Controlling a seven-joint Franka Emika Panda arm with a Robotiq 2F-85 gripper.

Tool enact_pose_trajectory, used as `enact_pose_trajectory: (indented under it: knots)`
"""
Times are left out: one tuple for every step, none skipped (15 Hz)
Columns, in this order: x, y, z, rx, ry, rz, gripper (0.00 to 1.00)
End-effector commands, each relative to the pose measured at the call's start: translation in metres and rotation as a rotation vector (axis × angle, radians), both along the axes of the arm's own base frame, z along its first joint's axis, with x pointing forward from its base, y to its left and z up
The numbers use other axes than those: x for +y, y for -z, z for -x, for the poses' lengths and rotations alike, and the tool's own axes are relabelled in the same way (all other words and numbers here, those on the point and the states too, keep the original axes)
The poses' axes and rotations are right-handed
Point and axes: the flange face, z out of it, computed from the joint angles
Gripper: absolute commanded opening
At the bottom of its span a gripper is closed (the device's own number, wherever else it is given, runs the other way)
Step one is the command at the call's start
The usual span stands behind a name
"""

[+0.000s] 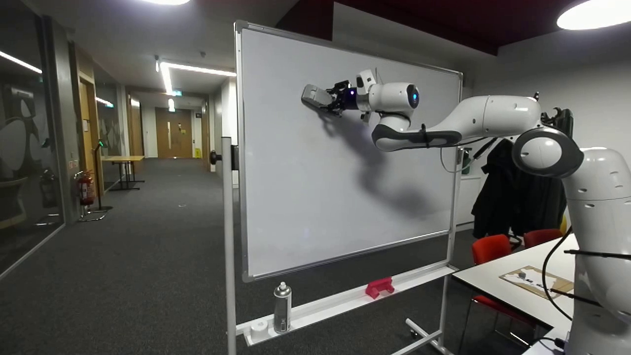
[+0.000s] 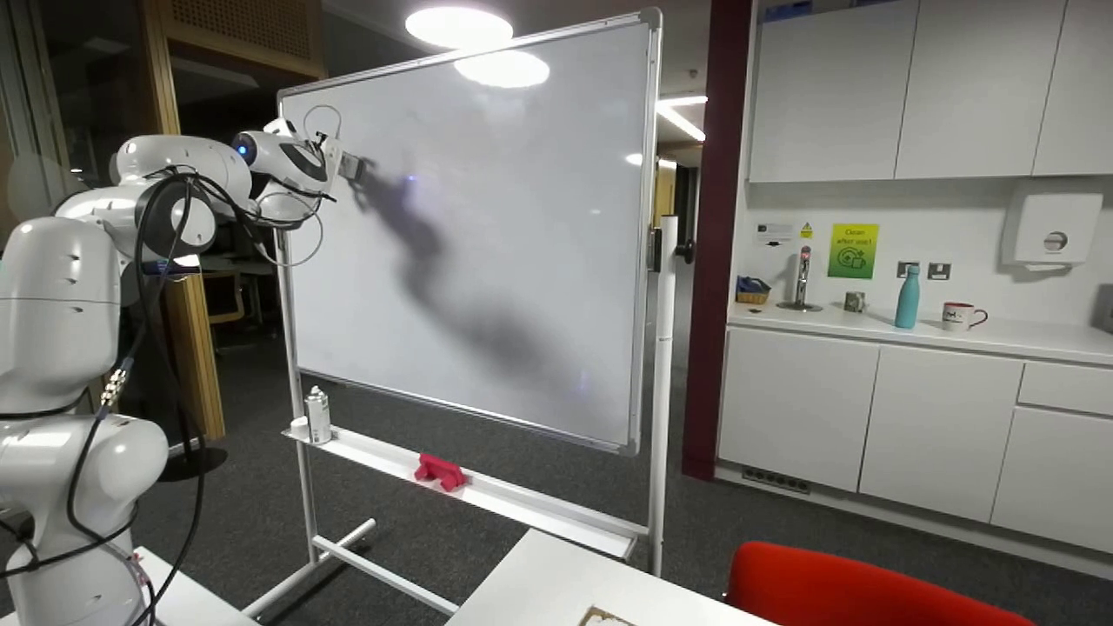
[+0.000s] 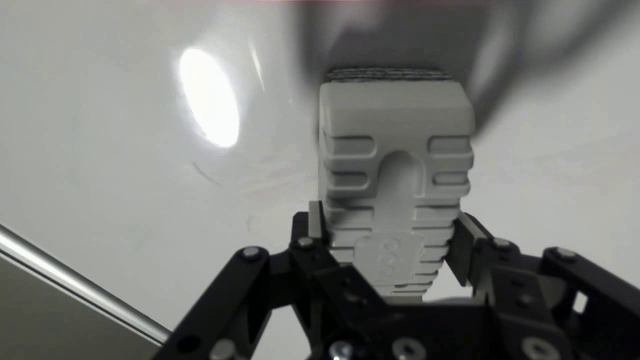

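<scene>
gripper [image 3: 390, 225] closed to the width of grey whiteboard eraser [image 3: 397, 170], pinching ribbed sides, probably for firm hold; felt [image 3: 389, 74] left free, facing whiteboard [image 1: 305, 197] toward its upper left corner; contact unclear. spray can [image 1: 282, 310] on tray [image 1: 335, 310].

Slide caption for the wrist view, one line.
Black two-fingered hand clamping a ribbed light-grey plastic eraser in front of a glossy, metal-edged whiteboard.

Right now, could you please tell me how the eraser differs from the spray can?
The eraser is blocky and ridged; the spray can is cylindrical. The eraser is clamped in the gripper; the spray can stands upright on the tray. Both look partly gray.
</scene>
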Motion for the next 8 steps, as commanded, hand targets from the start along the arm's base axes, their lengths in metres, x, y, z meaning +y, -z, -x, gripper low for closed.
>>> enact_pose_trajectory:
  knots:
    - [0.010,0.037,-0.022,0.052,0.020,0.021,0.34]
    - [0.009,0.033,-0.021,0.047,0.019,0.011,0.34]
    - [0.007,0.028,-0.020,0.039,0.020,0.004,0.34]
    - [0.003,0.020,-0.018,0.027,0.023,-0.005,0.34]
    - [-0.003,0.009,-0.016,0.012,0.028,-0.020,0.34]
    - [-0.008,0.002,-0.014,0.003,0.034,-0.034,0.34]
    - [-0.014,-0.006,-0.013,-0.006,0.045,-0.050,0.34]
    - [-0.019,-0.013,-0.012,-0.011,0.052,-0.066,0.34]
